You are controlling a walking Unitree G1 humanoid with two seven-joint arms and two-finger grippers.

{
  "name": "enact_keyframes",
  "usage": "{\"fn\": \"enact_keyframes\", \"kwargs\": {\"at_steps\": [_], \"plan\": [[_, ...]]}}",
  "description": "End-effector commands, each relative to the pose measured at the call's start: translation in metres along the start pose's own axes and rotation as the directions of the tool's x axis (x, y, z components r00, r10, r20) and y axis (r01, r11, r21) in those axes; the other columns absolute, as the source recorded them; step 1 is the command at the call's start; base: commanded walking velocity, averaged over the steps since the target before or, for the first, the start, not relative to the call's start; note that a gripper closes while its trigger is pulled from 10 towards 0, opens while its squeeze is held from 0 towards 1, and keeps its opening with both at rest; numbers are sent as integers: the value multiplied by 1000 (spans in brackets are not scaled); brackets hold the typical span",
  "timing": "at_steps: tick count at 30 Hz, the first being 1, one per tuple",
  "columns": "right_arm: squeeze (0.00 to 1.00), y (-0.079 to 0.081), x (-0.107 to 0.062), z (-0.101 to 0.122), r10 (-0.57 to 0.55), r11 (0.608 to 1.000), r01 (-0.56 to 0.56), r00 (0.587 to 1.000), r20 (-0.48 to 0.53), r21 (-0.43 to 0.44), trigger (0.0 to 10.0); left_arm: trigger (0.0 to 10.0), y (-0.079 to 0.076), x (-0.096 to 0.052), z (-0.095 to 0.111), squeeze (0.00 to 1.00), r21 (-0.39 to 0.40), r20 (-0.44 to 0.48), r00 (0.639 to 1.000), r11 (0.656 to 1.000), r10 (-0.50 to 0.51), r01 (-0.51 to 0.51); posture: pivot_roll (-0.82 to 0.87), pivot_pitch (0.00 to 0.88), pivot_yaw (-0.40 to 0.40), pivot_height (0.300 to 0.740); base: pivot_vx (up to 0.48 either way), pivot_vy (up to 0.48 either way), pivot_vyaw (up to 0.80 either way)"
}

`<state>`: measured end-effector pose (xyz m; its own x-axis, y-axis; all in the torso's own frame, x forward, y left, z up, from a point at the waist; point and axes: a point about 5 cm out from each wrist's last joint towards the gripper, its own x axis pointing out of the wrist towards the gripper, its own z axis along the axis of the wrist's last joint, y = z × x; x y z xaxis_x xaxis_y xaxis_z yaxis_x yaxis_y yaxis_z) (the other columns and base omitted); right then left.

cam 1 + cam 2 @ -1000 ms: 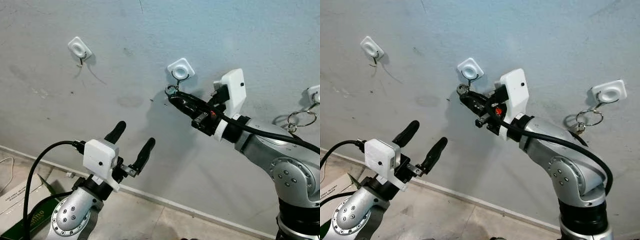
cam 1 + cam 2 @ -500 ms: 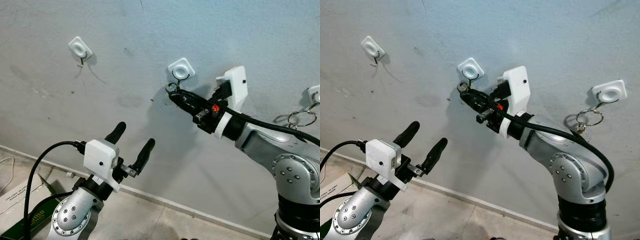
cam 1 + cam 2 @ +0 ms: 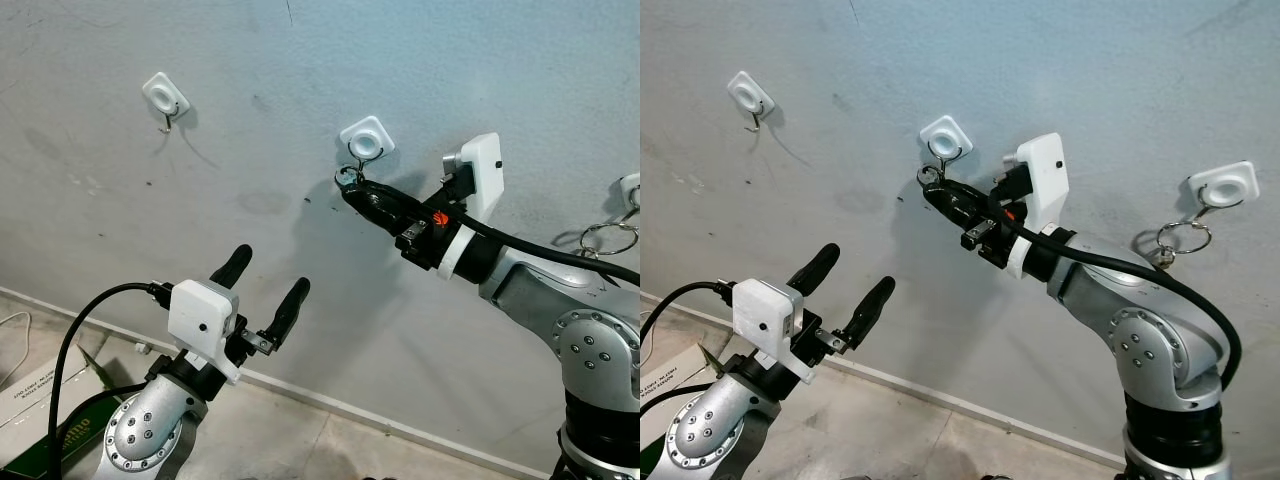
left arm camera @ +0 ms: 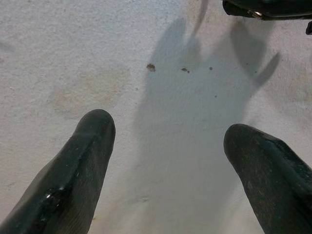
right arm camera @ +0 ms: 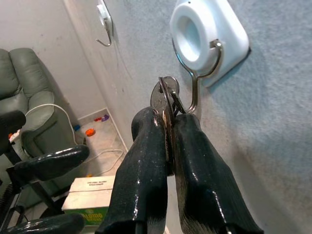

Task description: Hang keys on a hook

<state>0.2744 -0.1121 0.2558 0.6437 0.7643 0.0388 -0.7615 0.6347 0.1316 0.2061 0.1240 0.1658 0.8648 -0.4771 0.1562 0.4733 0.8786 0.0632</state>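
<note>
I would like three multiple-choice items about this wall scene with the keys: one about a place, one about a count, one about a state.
1. Where is the right gripper?
A. Just below the middle white square wall hook
B. At the left hook
C. Down by the floor

2. How many white wall hooks are on the grey wall?
A. One
B. Three
C. Five

3. How is the left gripper?
A. Shut on a key
B. Shut on a cable
C. Open and holding nothing

Answers:
1 A: its fingertips, pinching the silver keys, sit against that hook's wire.
2 B: the left hook, the middle one and the right hook with a metal key ring can be counted.
3 C: its two black fingers stand apart with bare wall between them.
</note>
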Motion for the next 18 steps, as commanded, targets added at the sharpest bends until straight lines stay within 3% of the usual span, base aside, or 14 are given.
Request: {"fn": "enact_keyframes", "kwargs": {"at_steps": [1, 10, 18], "plan": [[0, -9, -6, 5, -54, 998, 55, 998, 24, -20, 10000, 10000, 1, 0, -2, 0, 5, -14, 1000, 1000, 6, -6, 23, 112, 9, 740, 0, 0, 0], [0, -24, -8, 3, -163, 986, 163, 987, 18, -39, 10000, 10000, 1, 0, -2, 0, 3, -17, 1000, 1000, 5, -5, 25, 113, 10, 740, 0, 0, 0], [0, -28, -9, -2, -174, 984, 174, 985, 2, -31, 10000, 10000, 1, -1, -2, 0, 5, -19, 1000, 1000, 4, -4, 26, 113, 12, 740, 0, 0, 0]]}}
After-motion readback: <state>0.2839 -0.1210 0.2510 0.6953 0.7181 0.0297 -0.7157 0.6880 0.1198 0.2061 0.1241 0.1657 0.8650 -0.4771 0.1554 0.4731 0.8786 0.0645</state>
